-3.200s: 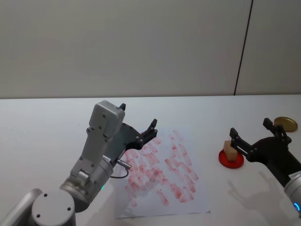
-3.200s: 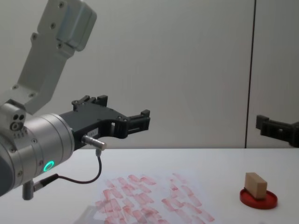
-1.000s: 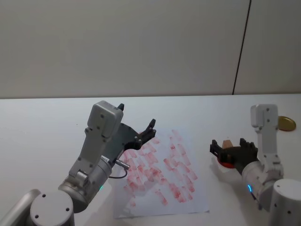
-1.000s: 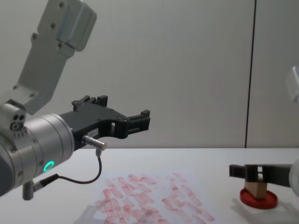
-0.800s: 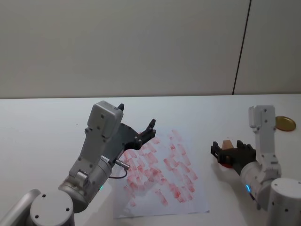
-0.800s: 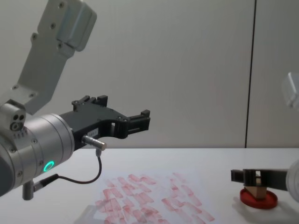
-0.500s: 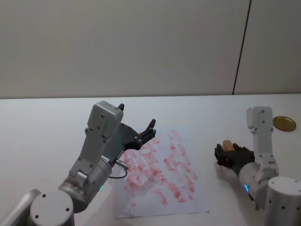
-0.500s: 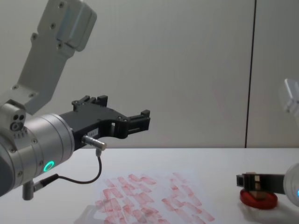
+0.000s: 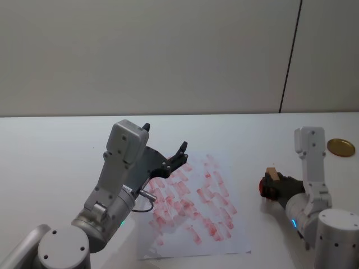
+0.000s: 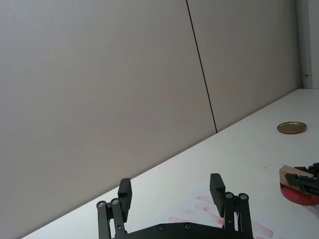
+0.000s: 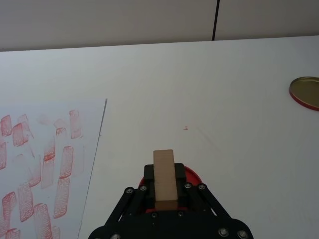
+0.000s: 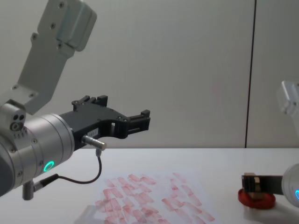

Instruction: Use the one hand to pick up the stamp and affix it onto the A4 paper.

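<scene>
The stamp (image 11: 164, 172) stands upright over the red ink pad (image 12: 254, 199), and my right gripper (image 11: 164, 188) has its fingers drawn in flat against the block's two long sides, nothing else in its hold. I read that as a firm pinch high on the block, which leaves the lower part proud and the inked face pointing down, as I want it for pressing. Whether the block's foot touches the pad or has just cleared it, I cannot tell from the chest view. The A4 paper (image 9: 190, 213) lies to the left of the pad, its nearest long edge apart from it with a strip of bare table (image 9: 56, 145) between, so the carry is short and flat. My left gripper (image 10: 171, 189) hangs parked above the paper's far left part, fingers spread wide and empty; I judge the right half of the sheet the safer landing. The gold lid (image 9: 340, 147) sits well off right, out of my way.
</scene>
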`<state>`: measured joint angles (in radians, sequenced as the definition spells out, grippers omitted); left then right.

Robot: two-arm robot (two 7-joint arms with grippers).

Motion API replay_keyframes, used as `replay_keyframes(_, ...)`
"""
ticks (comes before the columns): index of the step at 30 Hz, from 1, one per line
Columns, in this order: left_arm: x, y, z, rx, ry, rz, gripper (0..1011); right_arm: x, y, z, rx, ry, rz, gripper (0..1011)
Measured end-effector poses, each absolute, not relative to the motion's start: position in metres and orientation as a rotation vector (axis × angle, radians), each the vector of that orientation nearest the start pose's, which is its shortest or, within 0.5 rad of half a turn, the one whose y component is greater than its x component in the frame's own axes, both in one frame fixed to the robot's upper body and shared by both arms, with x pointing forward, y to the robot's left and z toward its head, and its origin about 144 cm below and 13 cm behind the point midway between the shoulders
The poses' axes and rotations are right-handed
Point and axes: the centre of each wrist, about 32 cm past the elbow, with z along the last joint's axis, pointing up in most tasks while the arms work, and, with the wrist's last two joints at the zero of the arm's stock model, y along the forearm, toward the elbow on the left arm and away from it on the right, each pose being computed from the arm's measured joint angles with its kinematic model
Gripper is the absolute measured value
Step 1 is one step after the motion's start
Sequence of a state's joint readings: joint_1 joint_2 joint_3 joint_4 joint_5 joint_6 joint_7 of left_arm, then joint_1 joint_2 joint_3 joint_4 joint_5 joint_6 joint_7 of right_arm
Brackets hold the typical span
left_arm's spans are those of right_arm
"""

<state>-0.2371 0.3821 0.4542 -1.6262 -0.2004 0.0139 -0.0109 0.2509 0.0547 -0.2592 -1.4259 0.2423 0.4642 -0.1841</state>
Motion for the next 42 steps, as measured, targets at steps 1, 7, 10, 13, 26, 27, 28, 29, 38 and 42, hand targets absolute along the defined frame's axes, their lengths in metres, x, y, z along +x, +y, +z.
replay_keyframes(1, 0.492, 0.198, 1.204, 0.061, -0.268, 1.124, 993, 0.52, -0.162, 1.176, -0.28, 0.338, -1.452, 220)
replay_keyframes(7, 0.492, 0.198, 1.204, 0.061, -0.268, 1.124, 993, 0.521, -0.162, 1.177, -0.283, 0.337, -1.456, 220)
replay_keyframes(10, 0.492, 0.198, 1.204, 0.061, -0.268, 1.124, 993, 0.521, -0.161, 1.178, -0.28, 0.329, -1.458, 220)
replay_keyframes(13, 0.492, 0.198, 1.204, 0.061, -0.268, 1.124, 993, 0.521, -0.161, 1.181, -0.265, 0.312, -1.455, 220)
replay_keyframes(26, 0.492, 0.198, 1.204, 0.061, -0.268, 1.124, 993, 0.521, -0.152, 1.192, -0.193, 0.23, -1.363, 220)
replay_keyframes(27, 0.492, 0.198, 1.204, 0.061, -0.268, 1.124, 993, 0.522, -0.15, 1.194, -0.186, 0.222, -1.346, 220)
replay_keyframes(28, 0.492, 0.198, 1.204, 0.061, -0.268, 1.124, 993, 0.523, -0.148, 1.194, -0.183, 0.218, -1.337, 220)
replay_keyframes(29, 0.492, 0.198, 1.204, 0.061, -0.268, 1.124, 993, 0.523, -0.147, 1.195, -0.182, 0.215, -1.332, 220)
replay_keyframes(38, 0.492, 0.198, 1.204, 0.061, -0.268, 1.124, 993, 0.536, -0.132, 1.195, -0.194, 0.207, -1.261, 220)
replay_keyframes(42, 0.492, 0.198, 1.204, 0.061, -0.268, 1.124, 993, 0.545, -0.126, 1.193, -0.217, 0.219, -1.249, 220)
